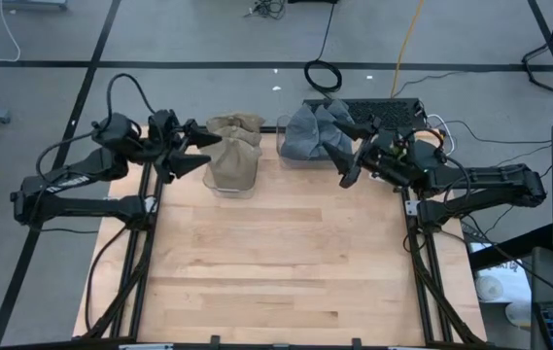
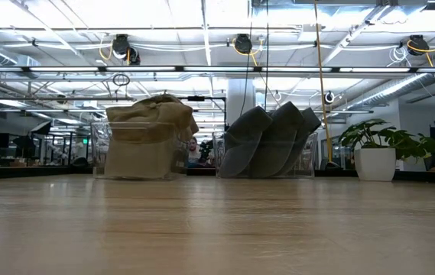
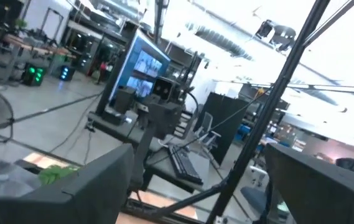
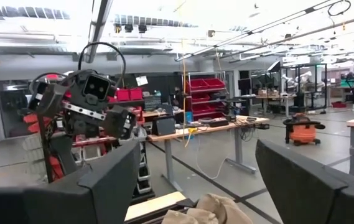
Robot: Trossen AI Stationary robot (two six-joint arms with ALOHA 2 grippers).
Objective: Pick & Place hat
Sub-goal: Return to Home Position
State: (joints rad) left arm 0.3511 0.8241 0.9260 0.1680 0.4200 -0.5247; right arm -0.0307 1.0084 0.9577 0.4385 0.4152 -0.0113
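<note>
A stack of tan hats (image 1: pixel 234 156) fills a clear bin at the table's far edge, and a stack of grey hats (image 1: pixel 310 134) leans in a second clear bin to its right. The low view shows the tan hats (image 2: pixel 144 137) and grey hats (image 2: pixel 267 145) standing in their bins. My left gripper (image 1: pixel 211 152) hovers open just left of the tan hats, fingers level and pointing right. My right gripper (image 1: pixel 346 153) hovers open at the grey hats' right side, pointing left. Both wrist views look out over the room, the left (image 3: pixel 198 186) tilted, the right (image 4: pixel 195 180) roughly level; in the right, tan hat tops (image 4: pixel 208 211) show below.
The light wooden tabletop (image 1: pixel 286 262) stretches bare from the bins to the near edge. A black textured panel sits beyond the far edge behind the grey hats. Cables (image 1: pixel 323 73) lie on the floor. The left arm (image 4: pixel 83 106) shows far off in the right wrist view.
</note>
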